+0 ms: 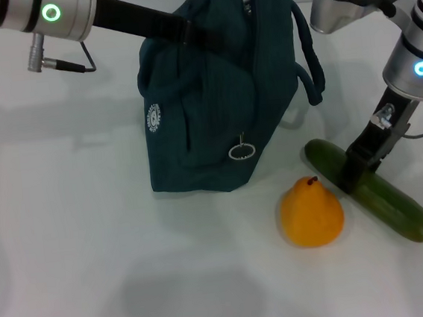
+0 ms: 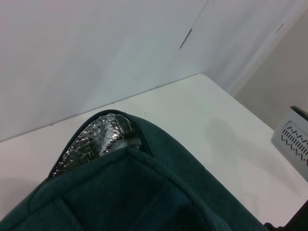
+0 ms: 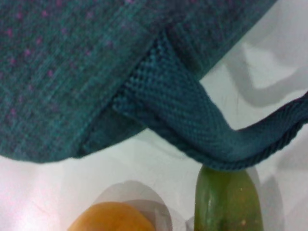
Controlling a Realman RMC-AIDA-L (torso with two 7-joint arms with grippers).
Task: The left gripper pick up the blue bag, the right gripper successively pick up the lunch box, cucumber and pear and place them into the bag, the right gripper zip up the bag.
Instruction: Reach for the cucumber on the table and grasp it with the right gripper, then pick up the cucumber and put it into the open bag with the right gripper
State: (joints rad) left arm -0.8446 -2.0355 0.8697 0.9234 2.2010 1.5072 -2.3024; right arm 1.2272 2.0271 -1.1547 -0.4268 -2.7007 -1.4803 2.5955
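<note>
The right gripper (image 1: 354, 177) is down on the cucumber (image 1: 380, 195), its black fingers straddling the near-middle of it; whether they are clamped on it is hard to make out. The cucumber lies slantwise on the white bench towards its right edge, the pear (image 1: 311, 212) just beside it and both just in front of the blue bag (image 1: 214, 106). The left gripper (image 1: 184, 28) reaches in from the left to the bag's upper edge, holding the bag up; whether its jaws are apart or together I cannot tell. Foil lining (image 2: 98, 137) shows at the bag's mouth. The lunch box is not in view.

The cucumber should be stiff, smooth and a bit slippery, so a mid-length grip suits it. The bag is soft and slumps. Its round white logo (image 1: 153, 118) is too small to read
</note>
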